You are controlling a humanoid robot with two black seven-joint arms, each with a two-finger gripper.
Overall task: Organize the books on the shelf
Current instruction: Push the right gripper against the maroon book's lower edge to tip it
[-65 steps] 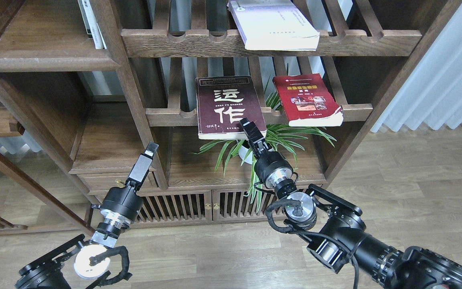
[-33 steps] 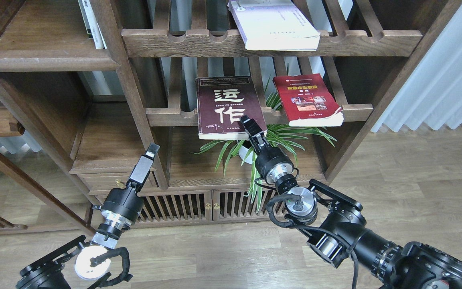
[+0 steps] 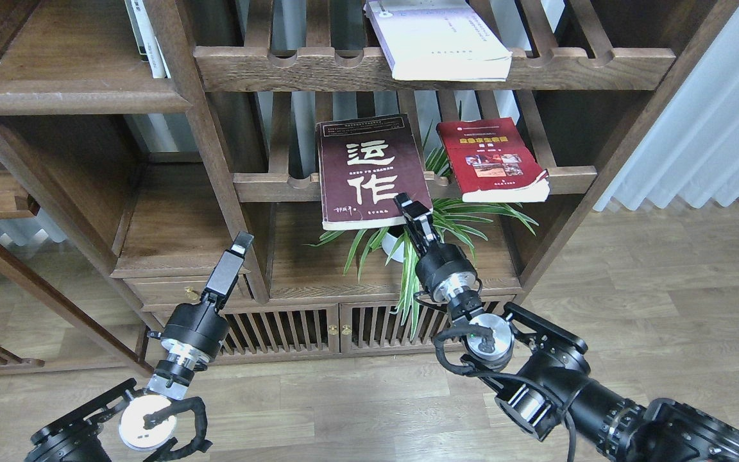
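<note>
right end effector: tip sits right at the lower right corner of the maroon book, fingers look clamped on that corner, so it's gripping the book as far as I can see
left end effector: hanging in front of the bookcase post, low and to the left, touching nothing; seen edge-on, so honestly can't tell how far apart the fingers are
maroon book: big white characters, lying face up on the middle slatted rack, bottom edge sticking out past the scalloped front rail, twisted a bit off square
red book: same rack, just right of the maroon one, not touching it, lower corner hanging over the rail
white book: one rack higher, front edge poking over that rail
shelf: solid dark board top left, with a couple of thin pale books standing at its back right
plant: green leaves fanning out right under the rack, crowding around the right arm's wrist
floor: grey wood planks
</note>
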